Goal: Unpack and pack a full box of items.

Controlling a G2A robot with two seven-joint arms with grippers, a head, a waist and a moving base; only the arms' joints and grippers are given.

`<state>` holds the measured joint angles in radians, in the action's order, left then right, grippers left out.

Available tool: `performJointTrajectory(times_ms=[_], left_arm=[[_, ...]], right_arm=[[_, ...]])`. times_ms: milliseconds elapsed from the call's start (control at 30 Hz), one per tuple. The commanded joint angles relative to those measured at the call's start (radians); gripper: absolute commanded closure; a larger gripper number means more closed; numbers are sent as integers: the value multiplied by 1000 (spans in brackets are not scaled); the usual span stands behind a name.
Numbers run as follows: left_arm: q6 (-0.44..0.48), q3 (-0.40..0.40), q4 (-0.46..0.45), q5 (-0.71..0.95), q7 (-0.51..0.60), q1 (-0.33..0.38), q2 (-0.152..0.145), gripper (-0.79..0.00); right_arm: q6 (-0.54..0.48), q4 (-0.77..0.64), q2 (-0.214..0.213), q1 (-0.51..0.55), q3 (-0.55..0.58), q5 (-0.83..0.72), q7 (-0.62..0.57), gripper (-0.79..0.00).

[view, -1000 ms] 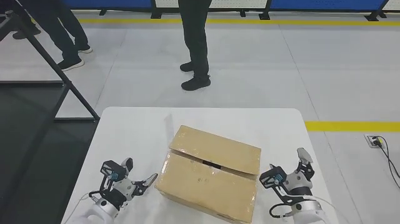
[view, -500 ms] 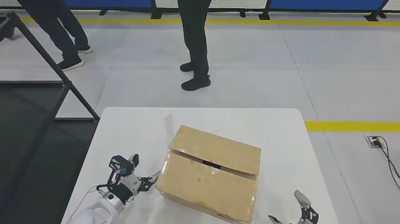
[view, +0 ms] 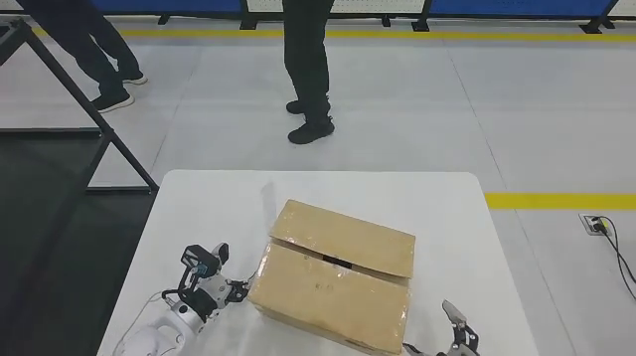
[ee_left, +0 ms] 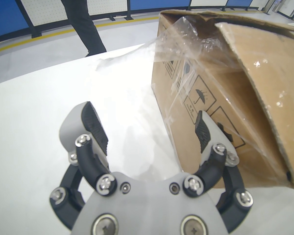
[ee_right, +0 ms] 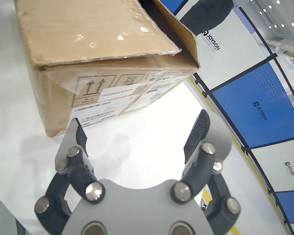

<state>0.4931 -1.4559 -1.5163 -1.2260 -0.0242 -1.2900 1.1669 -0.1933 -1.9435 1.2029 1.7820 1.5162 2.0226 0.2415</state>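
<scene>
A brown cardboard box point(view: 336, 273) stands on the white table point(view: 219, 207), its top flaps down with a slit between them. Loose clear tape clings to its side point(ee_left: 181, 57) and top edge point(ee_right: 137, 25). My left gripper point(view: 212, 274) point(ee_left: 147, 125) is open at the box's left side, one finger point(ee_left: 204, 130) close against the cardboard wall point(ee_left: 210, 94). My right gripper point(view: 452, 331) point(ee_right: 137, 133) is open at the near right corner of the box point(ee_right: 93, 50), just off the labelled end, nothing between its fingers.
The table's left edge point(view: 134, 257) and right edge point(view: 502, 267) lie close to each arm. A person's legs point(view: 308, 48) stand on the floor beyond the table's far edge. A black frame point(view: 89, 117) stands to the left.
My right gripper has dropped toward the table's near edge and closer to the box corner. My left gripper has slid right, up against the box's side.
</scene>
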Motion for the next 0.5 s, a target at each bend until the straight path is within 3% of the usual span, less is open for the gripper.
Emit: performJointTrajectory(times_ms=[0, 267, 467], left_arm=[[0, 2, 2, -1, -2, -4, 0, -785], [-4, 11, -10, -2, -1, -16, -2, -785], [-12, 12, -15, -1, -2, -20, -3, -785]], right_arm=[[13, 5, 1, -10, 0, -14, -7, -785], [39, 41, 4, -60, -11, -62, -10, -785], [-16, 60, -1, -71, -5, -66, 32, -785]])
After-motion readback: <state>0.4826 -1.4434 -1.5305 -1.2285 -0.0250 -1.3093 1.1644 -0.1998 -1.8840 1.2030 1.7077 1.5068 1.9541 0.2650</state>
